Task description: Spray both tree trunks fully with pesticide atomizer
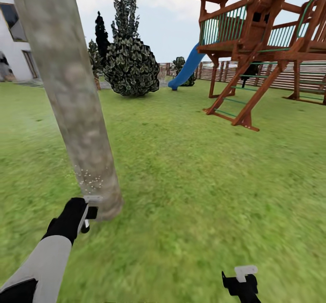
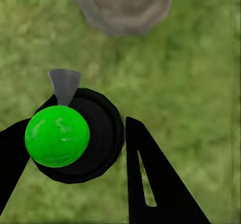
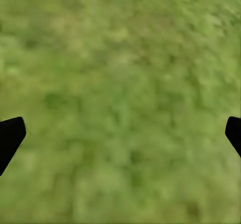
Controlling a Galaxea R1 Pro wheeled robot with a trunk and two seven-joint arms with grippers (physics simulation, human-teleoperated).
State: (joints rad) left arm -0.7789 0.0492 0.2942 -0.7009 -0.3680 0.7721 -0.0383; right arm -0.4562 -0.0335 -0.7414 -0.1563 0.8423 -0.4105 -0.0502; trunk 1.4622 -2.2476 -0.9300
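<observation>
Your left gripper (image 2: 75, 148) is clamped around the pesticide atomizer (image 2: 75, 141), a black round-bodied sprayer with a bright green ball cap and a grey nozzle, held low beside the base of the thick, pale grey-beige mottled tree trunk (image 1: 68, 90). The nozzle faces the bark, presumably so the mist lands there; pale specks dot the trunk just above the gripper. Your right gripper (image 1: 242, 281) hangs apart over the green grass lawn (image 1: 203, 167), fingers spread wide and empty. Most of the trunk looks uncoated.
</observation>
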